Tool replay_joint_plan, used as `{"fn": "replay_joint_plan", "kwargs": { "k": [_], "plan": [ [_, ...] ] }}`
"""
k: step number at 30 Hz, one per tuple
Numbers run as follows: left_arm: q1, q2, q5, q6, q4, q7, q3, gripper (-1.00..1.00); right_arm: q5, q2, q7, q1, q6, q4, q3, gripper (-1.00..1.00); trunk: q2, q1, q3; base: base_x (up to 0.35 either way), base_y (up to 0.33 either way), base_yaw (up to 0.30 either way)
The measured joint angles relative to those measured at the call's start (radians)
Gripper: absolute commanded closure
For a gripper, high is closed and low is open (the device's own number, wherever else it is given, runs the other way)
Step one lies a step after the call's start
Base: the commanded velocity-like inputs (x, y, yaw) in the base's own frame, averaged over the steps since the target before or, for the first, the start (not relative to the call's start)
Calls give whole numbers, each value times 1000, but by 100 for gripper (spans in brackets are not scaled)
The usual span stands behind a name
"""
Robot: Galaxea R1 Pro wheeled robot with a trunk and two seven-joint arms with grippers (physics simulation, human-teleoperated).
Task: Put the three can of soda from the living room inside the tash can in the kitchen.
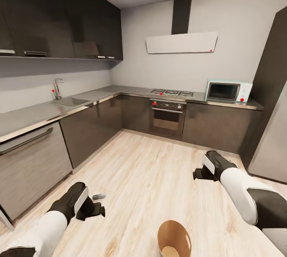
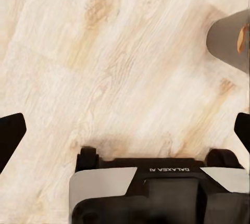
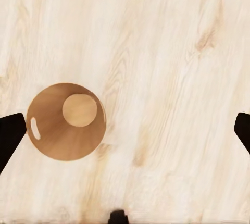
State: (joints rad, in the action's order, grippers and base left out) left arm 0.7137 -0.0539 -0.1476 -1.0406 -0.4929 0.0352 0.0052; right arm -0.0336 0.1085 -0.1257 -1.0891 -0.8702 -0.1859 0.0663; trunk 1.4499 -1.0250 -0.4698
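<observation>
Both sets of jaws are wide open and hold nothing. In each wrist view the two dark tips sit far apart at the picture's edges, with wood floor (image 3: 172, 52) and, in the right one, the bin between them.

The left gripper (image 1: 92, 206) hangs low over the floor at about 11 o'clock from where I stand, pointing down. The right gripper (image 1: 202, 172) hangs at about 1 o'clock, also pointing down, its white arm bent back toward the body.

The bin (image 1: 173, 239) stands upright on the floor at 12 o'clock, between the two arms and close to the robot. The right wrist view looks straight down into the bin (image 3: 66, 121). It is brown and smooth inside, and I see no can in it.

I think a soda can would be light, thin and slick, and easy to dent. A soft squeeze around the middle of its side should do.

A can lies on the floor just beyond the left gripper. The kitchen worktop (image 1: 36, 113) runs along the wall at 10 o'clock.
</observation>
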Motion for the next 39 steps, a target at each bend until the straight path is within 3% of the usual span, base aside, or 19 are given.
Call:
{"fn": "replay_joint_plan", "kwargs": {
  "k": [4,8,39],
  "plan": [
    [84,0,-13,-7,115,0,-2,-100,2,-16,-1,19,0,-6,1,-100,0,0,0,6,0,0],
    [126,-1,-19,-5,124,-1,-3,-100,3,-23,-1,33,0,-8,2,-100,0,0,0,2,0,0],
    [141,0,-28,-4,115,-1,0,-100,2,-25,-1,73,0,-3,4,-100,0,0,0,0,0,0]
  ]
}}
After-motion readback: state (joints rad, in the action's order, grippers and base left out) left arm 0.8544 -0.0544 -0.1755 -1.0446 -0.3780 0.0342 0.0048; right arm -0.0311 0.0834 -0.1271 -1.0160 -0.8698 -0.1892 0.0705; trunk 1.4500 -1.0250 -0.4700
